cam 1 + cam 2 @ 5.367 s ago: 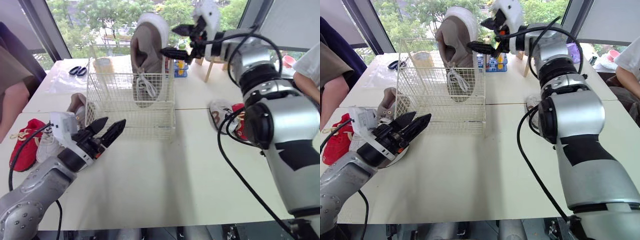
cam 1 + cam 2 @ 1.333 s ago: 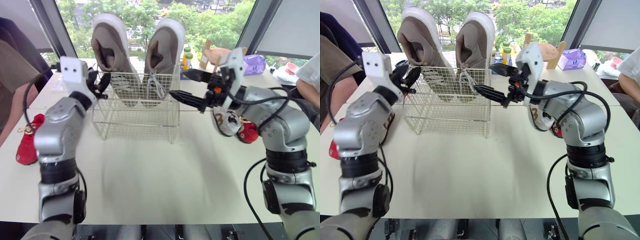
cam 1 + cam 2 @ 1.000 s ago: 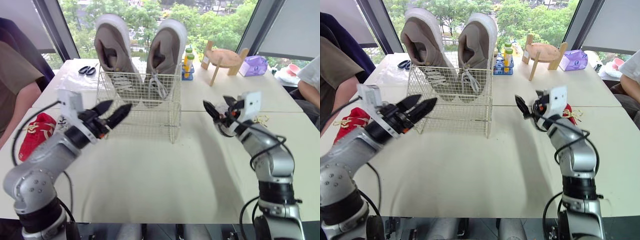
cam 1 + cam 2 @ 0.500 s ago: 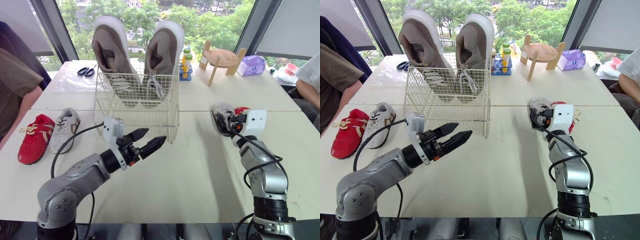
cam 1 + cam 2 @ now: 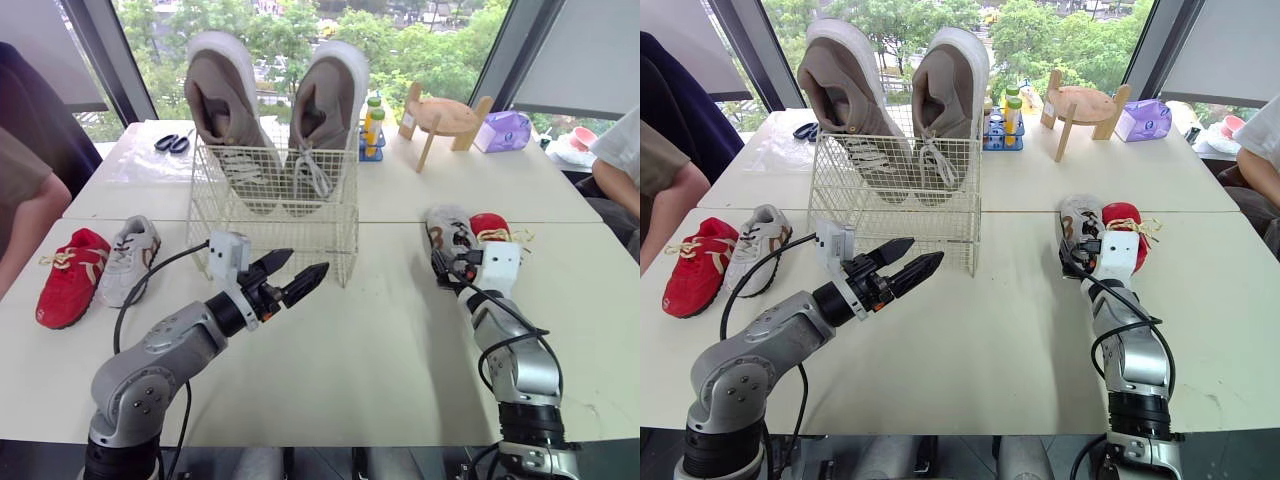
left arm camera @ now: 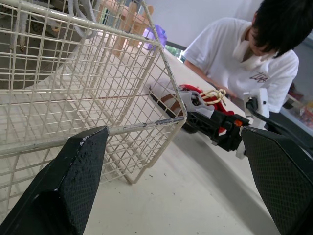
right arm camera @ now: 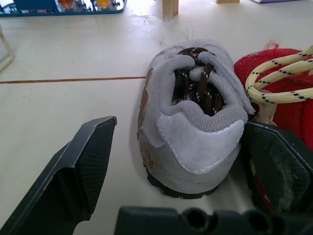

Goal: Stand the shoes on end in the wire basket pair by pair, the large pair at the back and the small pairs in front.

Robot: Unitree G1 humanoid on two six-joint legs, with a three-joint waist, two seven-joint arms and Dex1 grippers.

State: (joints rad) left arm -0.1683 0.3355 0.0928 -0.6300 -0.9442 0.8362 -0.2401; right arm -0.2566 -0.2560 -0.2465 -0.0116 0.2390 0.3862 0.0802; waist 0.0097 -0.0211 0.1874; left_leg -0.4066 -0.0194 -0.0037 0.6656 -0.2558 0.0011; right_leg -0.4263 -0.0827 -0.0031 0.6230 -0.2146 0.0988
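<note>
Two large tan shoes stand on end at the back of the white wire basket. My left gripper is open and empty, just in front of the basket's near right corner. A small grey shoe lies on the table to the basket's right, touching a small red shoe. My right gripper is open, with one finger on each side of the grey shoe's heel. Another small grey shoe and red shoe lie left of the basket.
Scissors, a blue rack of bottles, a wooden stand and a purple pack sit on the far table. One person is at the left edge and another at the right.
My left gripper has sunk a little towards the basket's front. My right gripper has sunk lower behind the grey shoe's heel. The person's arm on the left has pulled back.
</note>
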